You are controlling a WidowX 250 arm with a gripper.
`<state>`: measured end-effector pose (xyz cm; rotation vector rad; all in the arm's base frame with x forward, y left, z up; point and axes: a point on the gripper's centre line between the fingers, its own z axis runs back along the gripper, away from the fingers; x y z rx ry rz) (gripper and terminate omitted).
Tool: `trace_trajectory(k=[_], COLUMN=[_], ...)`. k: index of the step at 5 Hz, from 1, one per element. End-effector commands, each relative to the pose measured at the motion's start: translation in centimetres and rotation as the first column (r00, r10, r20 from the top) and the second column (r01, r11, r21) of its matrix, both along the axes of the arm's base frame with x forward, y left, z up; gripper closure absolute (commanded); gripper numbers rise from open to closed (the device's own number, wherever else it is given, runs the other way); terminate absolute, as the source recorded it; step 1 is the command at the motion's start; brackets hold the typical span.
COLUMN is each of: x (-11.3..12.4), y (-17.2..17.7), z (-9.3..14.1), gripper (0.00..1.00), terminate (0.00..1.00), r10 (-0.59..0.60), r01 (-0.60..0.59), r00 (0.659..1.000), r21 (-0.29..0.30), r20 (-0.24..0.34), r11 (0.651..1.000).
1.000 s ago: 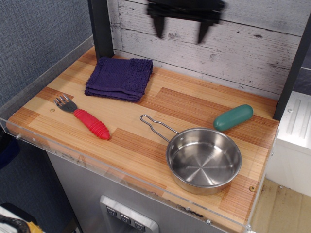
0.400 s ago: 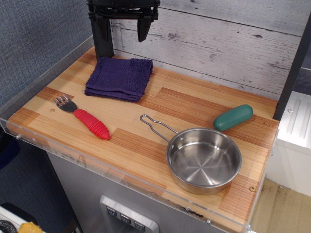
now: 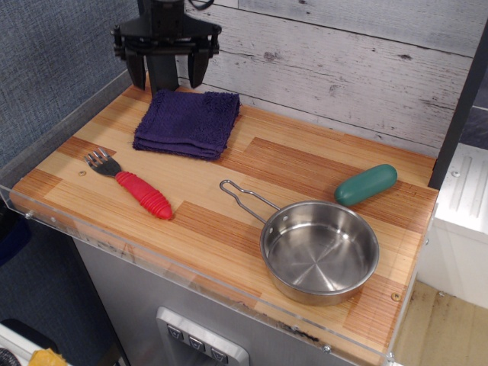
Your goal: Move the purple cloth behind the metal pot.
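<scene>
The purple cloth (image 3: 187,123) lies folded flat at the back left of the wooden counter. The metal pot (image 3: 320,251) sits at the front right, empty, its wire loop handle (image 3: 245,197) pointing left toward the middle. My gripper (image 3: 166,78) hangs open and empty just above the cloth's back left edge, its two dark fingers pointing down and wide apart.
A fork with a red ribbed handle (image 3: 131,184) lies at the front left. A green oblong object (image 3: 366,184) lies behind the pot at the right. A white plank wall (image 3: 343,69) backs the counter; a clear lip (image 3: 152,263) runs along its front edge.
My gripper has swept from the upper middle to the left and come down, ending over the back of the purple cloth. Nothing on the counter has moved.
</scene>
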<state>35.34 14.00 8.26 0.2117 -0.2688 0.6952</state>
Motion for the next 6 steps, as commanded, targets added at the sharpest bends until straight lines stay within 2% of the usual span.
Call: trace_trajectory(k=[1, 3, 4, 6], x=[-0.8, 0.7, 0.8, 0.4], y=[0.6, 0.7, 0.3, -0.1], z=[-2.0, -4.2, -5.2, -6.2], gripper=[0.0, 0.0, 0.0, 0.0], terminate=[0.0, 0.0, 0.0, 0.0], r10=[0.031, 0.058, 0.061, 0.095], r01=[-0.03, -0.057, -0.062, -0.093], r00=[1.0, 0.998, 0.998, 0.995], r21=[-0.037, -0.082, -0.097, -0.168], r20=[0.004, 0.007, -0.007, 0.005], r11=[0.999, 0.995, 0.993, 0.981])
